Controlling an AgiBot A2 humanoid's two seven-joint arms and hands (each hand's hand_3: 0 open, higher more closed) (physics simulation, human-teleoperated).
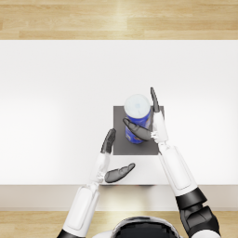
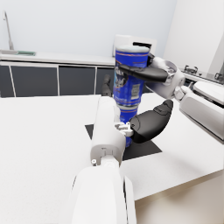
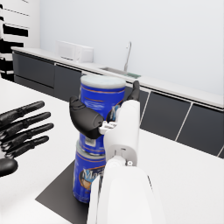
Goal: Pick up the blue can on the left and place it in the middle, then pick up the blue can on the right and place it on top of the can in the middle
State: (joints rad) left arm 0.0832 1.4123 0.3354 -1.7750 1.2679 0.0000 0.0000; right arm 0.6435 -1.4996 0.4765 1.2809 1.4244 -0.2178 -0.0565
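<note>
Two blue cans stand stacked on the dark mat (image 1: 122, 145) at the table's middle. From above only the upper can (image 1: 137, 107) shows its pale lid; the lower can (image 3: 87, 175) is plain in the right wrist view. My right hand (image 1: 154, 128) holds the upper can (image 3: 101, 103), thumb across its near side and fingers straight up along its right side. My left hand (image 1: 114, 175) hovers open just left of the mat's front corner, fingers spread, touching nothing. The left wrist view shows the upper can (image 2: 129, 78), the lower can (image 2: 127, 114) and my right hand (image 2: 162, 78) wrapped on the upper one.
The white table (image 1: 46, 116) stretches wide on both sides of the mat, its front edge close behind my left hand. A wooden floor lies beyond the far edge. Dark kitchen cabinets (image 3: 39, 70) and a sink tap (image 3: 127, 54) stand in the background.
</note>
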